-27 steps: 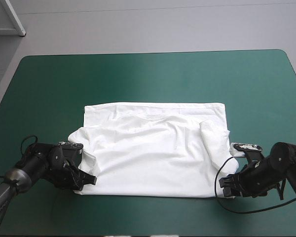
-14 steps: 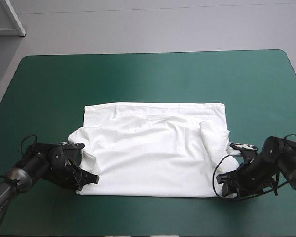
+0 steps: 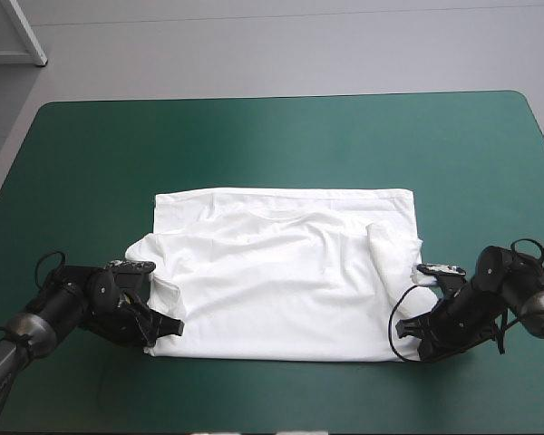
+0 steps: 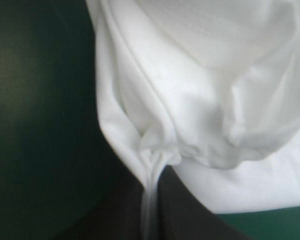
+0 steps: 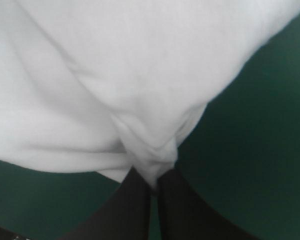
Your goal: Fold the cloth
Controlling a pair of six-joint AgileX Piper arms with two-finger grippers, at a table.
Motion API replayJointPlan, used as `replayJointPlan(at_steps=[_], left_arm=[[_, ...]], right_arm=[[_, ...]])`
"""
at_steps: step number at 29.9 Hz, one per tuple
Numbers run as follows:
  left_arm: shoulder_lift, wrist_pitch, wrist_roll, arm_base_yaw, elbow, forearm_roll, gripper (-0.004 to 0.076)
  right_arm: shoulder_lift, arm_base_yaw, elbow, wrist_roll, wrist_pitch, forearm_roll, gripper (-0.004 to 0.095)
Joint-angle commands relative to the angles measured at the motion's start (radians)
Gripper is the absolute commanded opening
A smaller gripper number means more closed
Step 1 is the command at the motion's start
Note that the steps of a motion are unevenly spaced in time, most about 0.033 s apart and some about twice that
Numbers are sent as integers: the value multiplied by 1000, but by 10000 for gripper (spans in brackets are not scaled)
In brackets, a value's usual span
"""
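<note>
No text, label or number can be read on anything here.

1. The teal-green table [image 3: 272, 145] spreads beneath my left gripper [image 3: 168, 328] and my right gripper [image 3: 406, 329], and far ahead of them.
2. The white T-shirt [image 3: 281, 281] lies flat on it, between the two.

left hand [image 3: 170, 328] — pinched tight, low | right hand [image 3: 406, 330] — pinched tight, low
</note>
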Motion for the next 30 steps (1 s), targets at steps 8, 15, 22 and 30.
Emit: replayJointPlan(at_steps=[8,15,22,30], left_arm=[[-20,153,-1,-4,-250,73,-8],[101,270,-1,-4,-539,181,-8],[318,318,41,-4,-851,221,-8],[556,313,40,-4,-1128,281,-8]], right_arm=[[-104,-2,-244,20,52,10,-15],[-65,-2,-484,32,-13,-27,-15],[95,-2,-759,84,-59,-134,-15],[367,-3,-990,84,-84,-114,-15]])
